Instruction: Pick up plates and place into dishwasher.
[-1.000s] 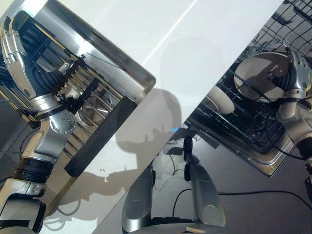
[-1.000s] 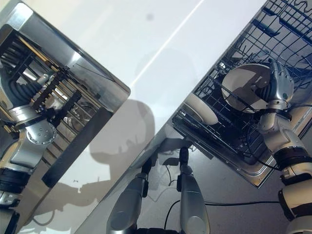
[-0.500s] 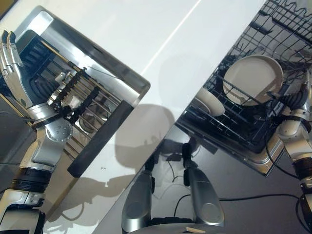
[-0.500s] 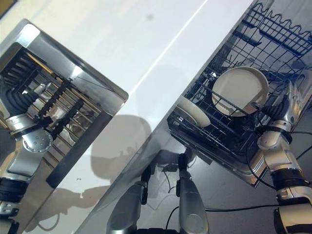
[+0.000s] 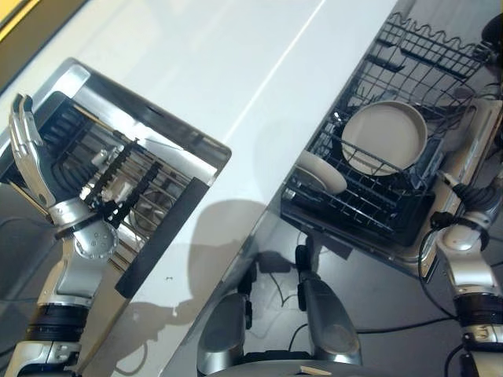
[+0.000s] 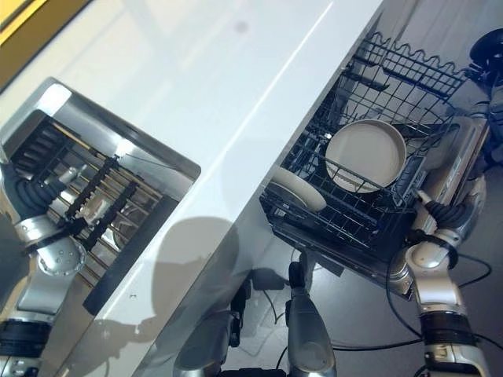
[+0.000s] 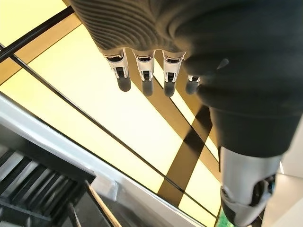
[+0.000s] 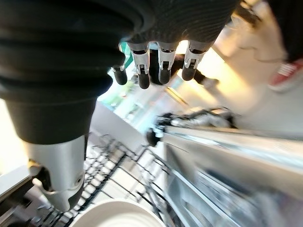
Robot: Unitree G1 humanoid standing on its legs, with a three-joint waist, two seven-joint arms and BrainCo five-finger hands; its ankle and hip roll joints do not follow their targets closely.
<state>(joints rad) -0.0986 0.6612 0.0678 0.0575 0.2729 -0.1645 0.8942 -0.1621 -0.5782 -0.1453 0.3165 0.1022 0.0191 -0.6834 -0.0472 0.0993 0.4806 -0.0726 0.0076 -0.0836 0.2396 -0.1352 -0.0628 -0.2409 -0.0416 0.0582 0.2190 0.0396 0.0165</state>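
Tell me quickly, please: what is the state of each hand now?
Left hand: open, fingers straight, holding nothing.
Right hand: open, fingers relaxed, holding nothing.

Left hand [image 5: 27, 153] raised, fingers straight and empty; right hand [image 8: 156, 56] lifted on a bent arm, fingers relaxed, holding nothing.

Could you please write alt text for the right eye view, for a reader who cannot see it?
Two pale plates, a large plate and a smaller plate, stand in the dishwasher rack beside a white counter. The right hand hangs empty beside the rack, and the left arm rises by a sink.
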